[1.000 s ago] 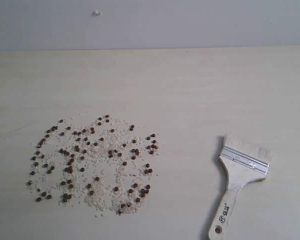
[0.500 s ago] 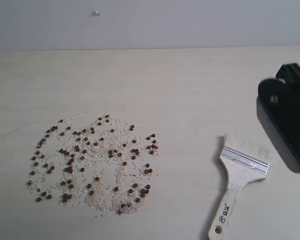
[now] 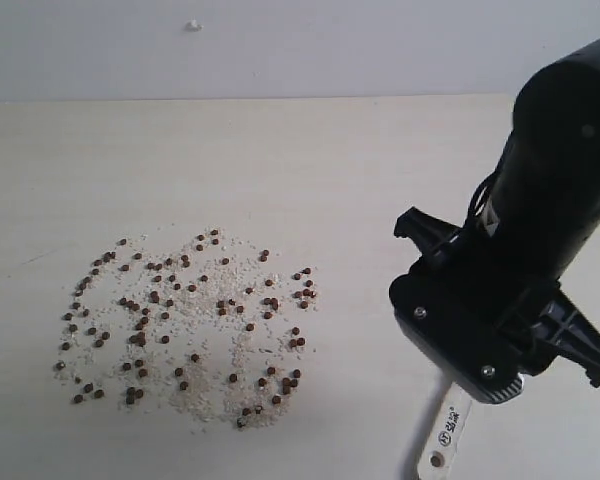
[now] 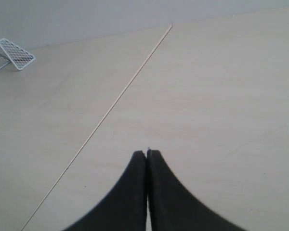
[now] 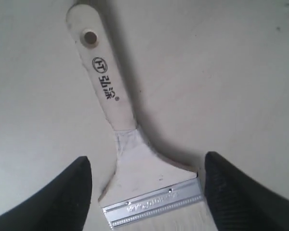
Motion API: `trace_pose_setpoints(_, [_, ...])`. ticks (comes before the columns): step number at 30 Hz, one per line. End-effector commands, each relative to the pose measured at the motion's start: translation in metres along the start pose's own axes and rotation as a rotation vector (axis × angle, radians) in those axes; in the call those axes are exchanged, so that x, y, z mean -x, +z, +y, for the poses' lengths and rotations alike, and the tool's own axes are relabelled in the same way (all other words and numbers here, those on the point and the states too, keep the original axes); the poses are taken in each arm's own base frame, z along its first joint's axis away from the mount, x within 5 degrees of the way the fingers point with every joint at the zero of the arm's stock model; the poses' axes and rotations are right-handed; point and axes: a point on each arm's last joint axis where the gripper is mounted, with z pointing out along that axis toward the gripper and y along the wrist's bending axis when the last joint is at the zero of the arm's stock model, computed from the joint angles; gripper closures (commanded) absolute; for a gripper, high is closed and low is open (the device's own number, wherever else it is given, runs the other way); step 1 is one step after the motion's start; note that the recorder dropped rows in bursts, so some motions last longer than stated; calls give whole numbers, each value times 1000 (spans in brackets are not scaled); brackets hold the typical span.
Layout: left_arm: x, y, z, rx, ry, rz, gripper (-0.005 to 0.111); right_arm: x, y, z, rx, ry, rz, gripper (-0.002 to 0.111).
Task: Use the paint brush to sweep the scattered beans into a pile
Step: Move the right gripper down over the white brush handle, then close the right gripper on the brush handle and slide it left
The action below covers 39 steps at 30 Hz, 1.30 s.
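Table [image 3: 280, 160] at 4 o'clock is now crowded: right end effector [image 5: 147, 161] is swung in, spread over paint brush [image 5: 106, 91]; beans [image 3: 180, 320] unswept.

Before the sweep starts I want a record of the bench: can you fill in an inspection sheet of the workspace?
Surface: pale wood-grain table, thin seam across it.
Job's things: tiny round reddish-brown beans scattered, not gathered; wide flat paint brush with pale wooden handle and silver ferrule lies flat.
Clutter: tiny white grains mixed among the beans.
Grippers: right gripper open, jaws either side of the brush, not gripping; left gripper shut, empty.
Cables: dark cable looped on the right arm.
Surroundings: plain grey wall; white wire-mesh rack near it.
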Motion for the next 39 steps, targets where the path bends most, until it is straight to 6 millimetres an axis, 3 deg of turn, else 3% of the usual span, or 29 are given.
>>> trace_pose_setpoints(1, [0, 0, 0, -3, -8, -8, 107, 1, 22, 11, 37, -126, 81, 45])
trace_pose_setpoints(5, [0, 0, 0, -3, -8, -8, 107, 2, 42, 28, -11, -190, 116, 45])
trace_pose_setpoints(10, [0, 0, 0, -3, -8, -8, 107, 7, 50, 29, -134, -143, 76, 45])
trace_pose_setpoints(18, [0, 0, 0, -3, -8, -8, 107, 8, 64, 28, -89, -133, 61, 45])
trace_pose_setpoints(27, [0, 0, 0, -3, -8, -8, 107, 6, 71, 26, -87, -37, 61, 45])
trace_pose_setpoints(33, [0, 0, 0, -3, -8, -8, 107, -6, 74, 27, -80, 27, 64, 45])
trace_pose_setpoints(39, [0, 0, 0, -3, -8, -8, 107, -9, 74, 28, -75, -4, 65, 45])
